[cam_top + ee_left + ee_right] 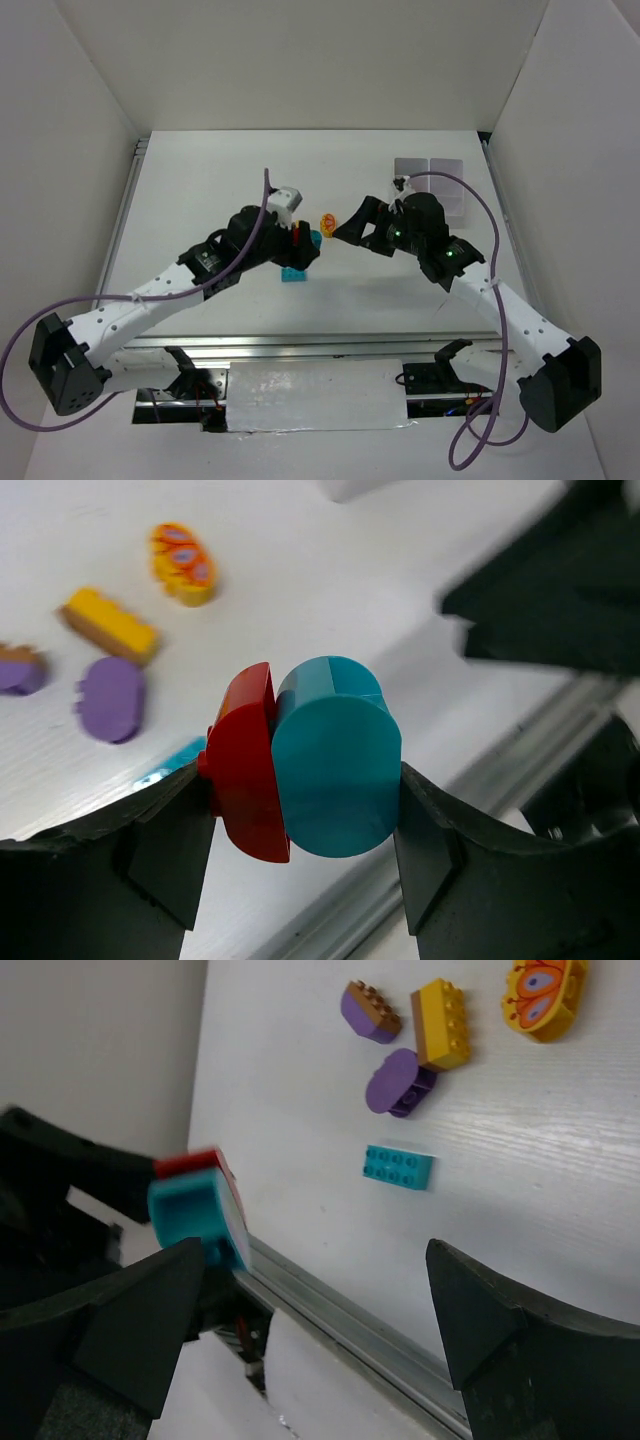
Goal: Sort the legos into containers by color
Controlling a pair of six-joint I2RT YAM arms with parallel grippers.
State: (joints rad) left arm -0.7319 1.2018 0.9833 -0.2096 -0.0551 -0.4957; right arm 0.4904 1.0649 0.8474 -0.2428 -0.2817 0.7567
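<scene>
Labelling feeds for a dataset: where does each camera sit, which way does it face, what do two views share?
Top external: above and behind the arms, looking down at the table; both arms show.
Left wrist: wrist-mounted, looks along the left claw, shut on the red and cyan lego pair.
Right wrist: wrist-mounted, looks past the open right claw at loose legos.
Shared: both wrist views show that pair.

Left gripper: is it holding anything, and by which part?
Yes. The left gripper pinches two rounded bricks side by side, a red brick and a cyan brick, one finger on each outer face. The right gripper is open, empty.
</scene>
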